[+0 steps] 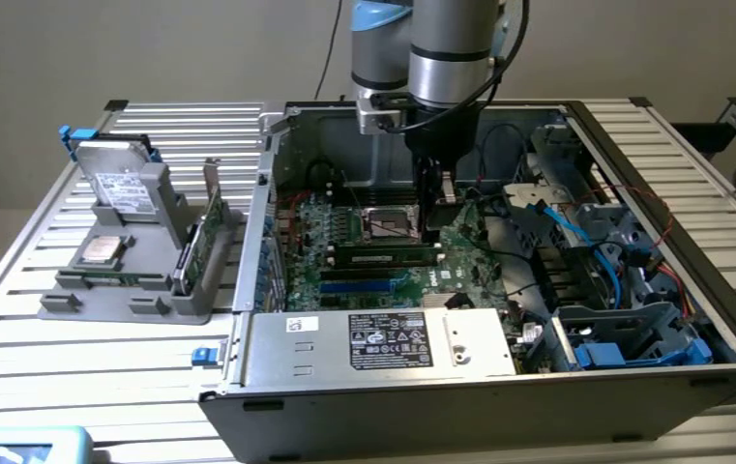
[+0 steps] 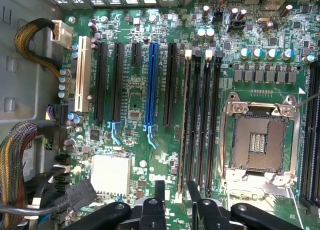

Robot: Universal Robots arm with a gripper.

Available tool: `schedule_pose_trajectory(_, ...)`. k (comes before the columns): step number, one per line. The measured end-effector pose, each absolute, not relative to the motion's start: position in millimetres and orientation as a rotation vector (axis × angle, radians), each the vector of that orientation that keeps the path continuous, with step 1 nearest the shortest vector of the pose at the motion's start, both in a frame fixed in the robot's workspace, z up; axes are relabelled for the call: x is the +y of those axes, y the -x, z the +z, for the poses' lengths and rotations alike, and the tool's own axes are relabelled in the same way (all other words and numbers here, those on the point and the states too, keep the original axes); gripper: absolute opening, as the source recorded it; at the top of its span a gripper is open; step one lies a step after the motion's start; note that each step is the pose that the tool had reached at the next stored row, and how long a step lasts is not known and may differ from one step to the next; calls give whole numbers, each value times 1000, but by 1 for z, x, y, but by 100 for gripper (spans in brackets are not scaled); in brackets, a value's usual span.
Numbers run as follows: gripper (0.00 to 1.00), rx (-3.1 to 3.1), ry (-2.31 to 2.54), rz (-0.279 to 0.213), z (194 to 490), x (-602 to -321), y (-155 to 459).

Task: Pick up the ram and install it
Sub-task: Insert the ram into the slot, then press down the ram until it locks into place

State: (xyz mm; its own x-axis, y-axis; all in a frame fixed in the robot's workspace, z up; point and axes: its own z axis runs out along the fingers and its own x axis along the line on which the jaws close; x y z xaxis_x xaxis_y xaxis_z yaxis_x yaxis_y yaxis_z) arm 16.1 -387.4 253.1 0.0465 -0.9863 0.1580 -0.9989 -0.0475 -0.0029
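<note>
The ram is a long thin green stick with dark chips. It stands on edge in one of the black memory slots on the motherboard, beside the CPU socket. In the wrist view I see the ram edge-on in the outermost slot of that group. My gripper reaches down into the open computer case, just above the board at one end of the stick. In the wrist view the gripper is open, and its two black fingers stand apart on either side of the stick's near end.
The case walls surround the board. A power supply lies along the front, with drive bays and blue cables at the exterior view's right. Outside the case, a grey holder carries a hard drive and a green expansion card. Cable bundles lie beside the board.
</note>
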Motion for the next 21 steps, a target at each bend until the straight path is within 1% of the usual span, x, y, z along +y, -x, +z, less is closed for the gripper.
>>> schedule_pose_trajectory(7, 30, -2092, -2193, 175, 253, -387, -16)
schedule_pose_trajectory(8, 28, -2092, -2193, 175, 253, -387, -16)
schedule_pose_trajectory(9, 22, -2092, -2193, 175, 253, -387, -16)
schedule_pose_trajectory(10, 22, -2092, -2194, 174, 253, -387, -16)
schedule_pose_trajectory(12, 11, -2093, -2194, 174, 253, -387, -16)
schedule_pose_trajectory(21, 11, -2126, -2159, 171, 251, -388, -15)
